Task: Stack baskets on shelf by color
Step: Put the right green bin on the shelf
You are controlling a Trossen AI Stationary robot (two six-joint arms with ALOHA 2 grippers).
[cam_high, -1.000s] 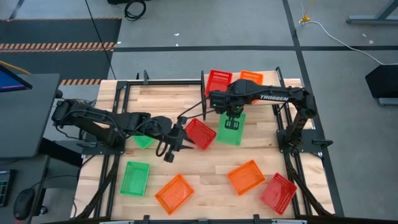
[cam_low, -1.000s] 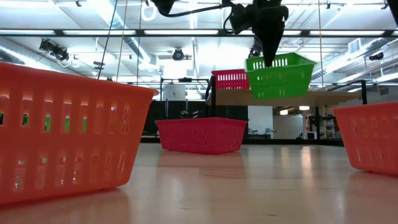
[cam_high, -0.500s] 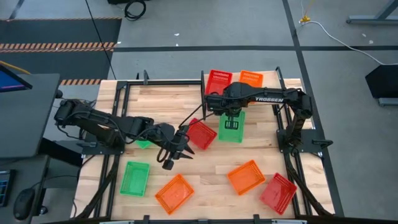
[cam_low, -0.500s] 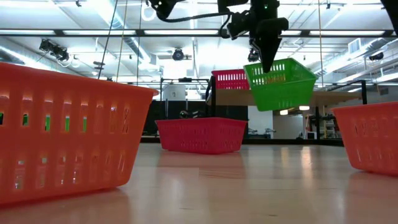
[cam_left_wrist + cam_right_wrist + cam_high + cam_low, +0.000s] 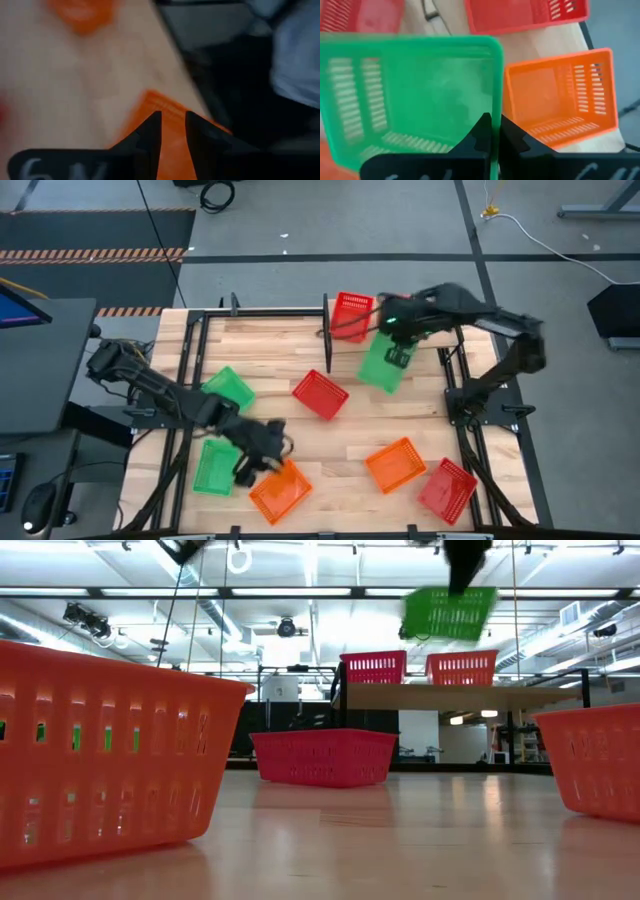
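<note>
right claw (image 5: 397, 356) clenching the green mesh plastic basket (image 5: 385, 363) by one wall | we are risking it swinging (tilted) into the orange mesh basket (image 5: 404, 305) on the light-wood shelf (image 5: 440, 695) | left claw (image 5: 246, 467) part-open, gripping nothing

"Where does the shelf (image 5: 400, 695) sit?"

"At twelve o'clock on the table (image 5: 290, 345), with two baskets (image 5: 372, 668) (image 5: 462, 668) side by side on it. A raised basket (image 5: 450, 612) hangs above."

"And the others?"

"A centre basket (image 5: 320, 394), a lone basket (image 5: 228, 388) at nine, a near-left pair (image 5: 215, 468) (image 5: 282, 490) at seven, and a near-right pair (image 5: 395, 463) (image 5: 447, 488) at five."
</note>
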